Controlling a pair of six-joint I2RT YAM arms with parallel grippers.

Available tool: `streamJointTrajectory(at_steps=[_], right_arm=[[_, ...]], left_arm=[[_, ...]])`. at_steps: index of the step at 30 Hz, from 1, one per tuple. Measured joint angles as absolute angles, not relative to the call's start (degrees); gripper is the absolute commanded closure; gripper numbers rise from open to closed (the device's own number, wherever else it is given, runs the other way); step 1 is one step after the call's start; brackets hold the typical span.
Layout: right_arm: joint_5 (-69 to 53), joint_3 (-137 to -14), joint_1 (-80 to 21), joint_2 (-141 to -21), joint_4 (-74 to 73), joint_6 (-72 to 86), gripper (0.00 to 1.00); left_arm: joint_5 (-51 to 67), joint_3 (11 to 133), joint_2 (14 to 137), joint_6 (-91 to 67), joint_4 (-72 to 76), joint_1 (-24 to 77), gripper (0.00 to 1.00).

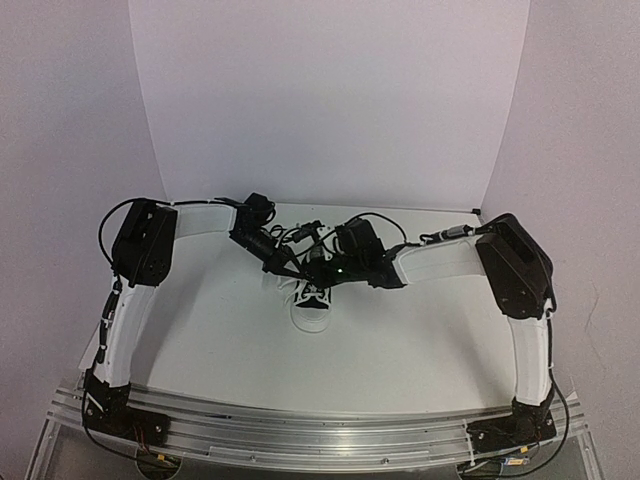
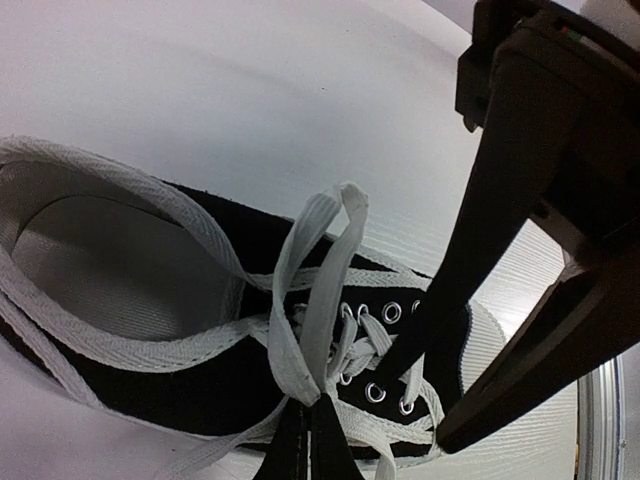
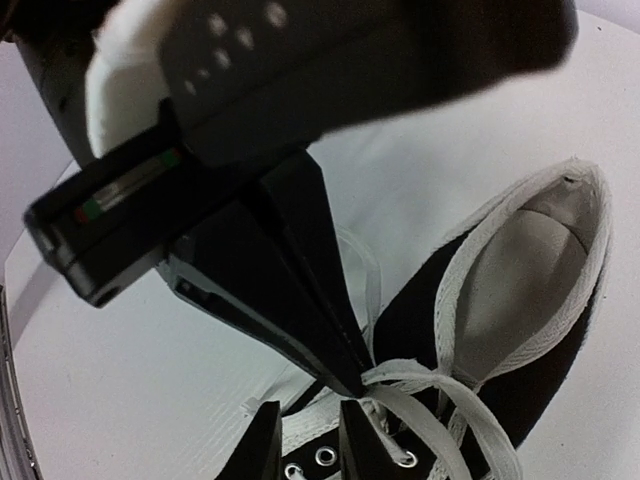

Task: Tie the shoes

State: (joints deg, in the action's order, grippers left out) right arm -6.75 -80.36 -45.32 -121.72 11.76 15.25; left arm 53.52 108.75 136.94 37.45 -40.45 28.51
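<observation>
**2 grippers crowd 1 sneaker's laces**

The left gripper (image 2: 307, 447) is pressed together, pinching a loop of white lace (image 2: 322, 270) above the tongue. The right gripper (image 3: 308, 450), fingers slightly parted, hangs just beside it over the eyelets (image 2: 391, 312), partly covering them. The black sneaker (image 1: 311, 303) sits mid-table (image 1: 420, 340), toe toward the arm bases, heel hidden under both wrists

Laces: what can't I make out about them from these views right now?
- Left wrist: right tool hides part of the eyelets; laces run off the bottom edge.
- Right wrist: left tool covers the lace crossing; sneaker toe cut off below.
- Top external: both tools cover the lacing; too small to trace.
</observation>
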Motion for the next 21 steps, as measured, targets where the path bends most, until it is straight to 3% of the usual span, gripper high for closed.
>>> streamJointTrajectory(at_steps=[6,14,21], right_arm=[[-5.6,-81.0,-45.3,-123.8,9.7,14.4,0.80],[-5.3,-81.0,-45.3,-123.8,9.2,14.0,0.70],[-3.6,-81.0,-45.7,-123.8,7.5,12.9,0.71]], left_arm=[[53.4,108.7,136.9,37.4,-40.4,28.5,1.00],[53.3,108.7,137.0,37.4,-40.4,28.5,1.00],[53.3,108.7,137.0,37.4,-40.4,28.6,1.00]])
